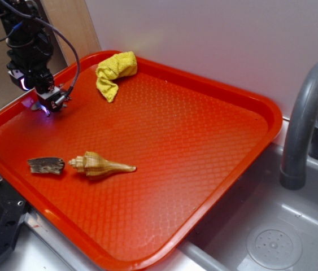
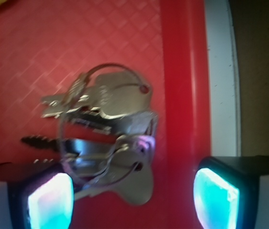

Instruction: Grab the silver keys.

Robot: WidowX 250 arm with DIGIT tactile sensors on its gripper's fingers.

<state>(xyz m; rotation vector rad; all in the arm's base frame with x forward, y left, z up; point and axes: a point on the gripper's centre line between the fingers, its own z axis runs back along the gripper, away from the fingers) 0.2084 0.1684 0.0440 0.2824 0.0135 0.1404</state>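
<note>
- Red tray (image 1: 215, 147) on a grey counter, sink (image 1: 277, 237) and tap (image 1: 305, 113) on one side.
- Yellow cloth (image 1: 115, 72) at the far rim; shell (image 1: 99, 164) and dark chip (image 1: 46, 165) near the front, well apart from the gripper (image 1: 50, 103).
- Gripper low at the tray's far left side, jaws wide open, holding nothing.
- Silver keys (image 2: 105, 133) flat on the tray, just beside the rim, between the fingers (image 2: 50, 202) but nearer one of them.

The keys (image 2: 106, 138) lie on the tray (image 1: 215, 101) at its far left side, under the claw (image 1: 50, 104); the shell (image 1: 99, 164) lies near its left edge.
</note>
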